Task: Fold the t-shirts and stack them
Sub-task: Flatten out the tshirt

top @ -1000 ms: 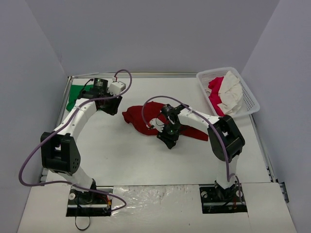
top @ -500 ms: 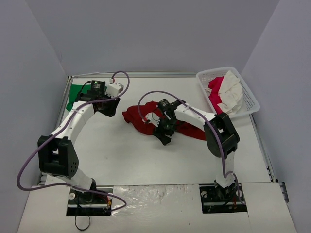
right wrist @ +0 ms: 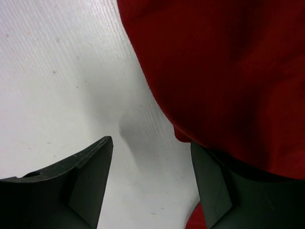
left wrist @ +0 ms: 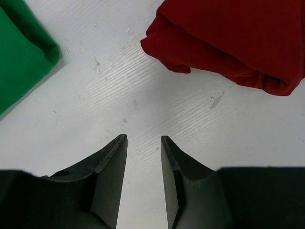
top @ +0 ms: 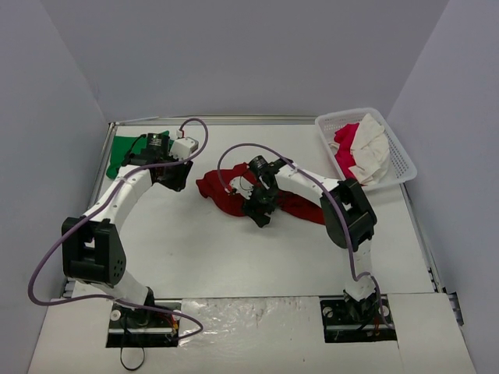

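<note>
**Item 1. Green shirt** [top: 123, 149]. It lies low in the far left corner of the table [top: 218, 257], with a thick doubled edge facing the middle. I cannot tell whether it is fully folded.

**Item 2. Left gripper** [left wrist: 143, 138]. It hangs over bare table between the two shirts and touches neither. Its fingers stand a narrow gap apart with nothing between them.

**Item 3. Dark red shirt** [top: 222, 191]. It sits mid-table as a long crumpled heap, not folded. Its left end is rolled into a lump near the left gripper.

**Item 4. Right gripper** [right wrist: 152, 143]. It is low at the near edge of the red heap. The jaws are well apart with bare table between them, and the cloth edge drapes over the right finger. Nothing is pinched.

**Item 5. Basket** [top: 401, 160]. It stands in the far right corner, well apart, and holds pink and white cloth.

**Handling note.** The step looks to be taking hold of the red shirt to spread it flat.
- Slide one finger under the edge and close on a single layer, at a hem or corner rather than a bunch.
- The left gripper is well placed for the rolled end.
- Drawing the two holds apart should flatten the cloth.
- A pinch through several layers would likely drag the whole heap.
</note>
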### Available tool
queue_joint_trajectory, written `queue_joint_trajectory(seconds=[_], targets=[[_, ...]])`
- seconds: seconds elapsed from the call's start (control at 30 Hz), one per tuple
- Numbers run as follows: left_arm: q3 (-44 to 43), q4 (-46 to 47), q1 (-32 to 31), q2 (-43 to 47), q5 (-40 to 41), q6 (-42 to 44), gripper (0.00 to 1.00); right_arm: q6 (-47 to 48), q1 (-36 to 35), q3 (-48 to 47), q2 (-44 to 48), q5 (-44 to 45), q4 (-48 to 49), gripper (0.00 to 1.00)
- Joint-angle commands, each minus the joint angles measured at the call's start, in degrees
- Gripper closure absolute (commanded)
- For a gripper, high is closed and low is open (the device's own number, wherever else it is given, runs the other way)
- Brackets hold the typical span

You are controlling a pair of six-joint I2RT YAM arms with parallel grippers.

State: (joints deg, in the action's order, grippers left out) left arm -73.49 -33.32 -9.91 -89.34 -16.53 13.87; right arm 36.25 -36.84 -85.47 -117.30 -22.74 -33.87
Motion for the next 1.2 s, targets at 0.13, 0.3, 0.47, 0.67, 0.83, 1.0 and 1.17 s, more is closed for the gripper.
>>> queue_joint_trajectory(seconds=[0.13,0.3,0.47,0.67,0.83,1.0,1.17], targets=[[0.37,1.50,0.60,3.03,-1.66,-0.07,0.67,0.14,-0.60,-3.91,0.66,2.09,-1.47,0.38],[0.54,1.50,0.60,2.42,-2.36,-0.07,0.67,0.14,-0.60,-5.32,-1.09,2.18,-1.55,0.38],[0.63,1.24,0.60,1.63,-2.63,0.19,0.67,0.31,-1.13,-4.71,-3.81,1.82,-1.38,0.38],[1.42,2.12,0.68,1.10,-2.98,0.19,0.67,-0.39,-1.39,-4.53,-6.01,3.84,0.03,0.38],[2.30,2.12,0.68,0.92,-3.50,0.46,0.67,-2.23,-1.22,-3.47,-6.98,7.18,2.14,0.64],[3.27,2.73,0.68,1.18,-3.94,0.37,0.67,-3.46,-1.04,-1.98,-7.07,8.68,2.93,1.00],[3.18,2.47,0.68,1.71,-3.59,0.46,0.67,-4.43,-1.04,-2.07,-3.13,8.60,1.97,1.00]])
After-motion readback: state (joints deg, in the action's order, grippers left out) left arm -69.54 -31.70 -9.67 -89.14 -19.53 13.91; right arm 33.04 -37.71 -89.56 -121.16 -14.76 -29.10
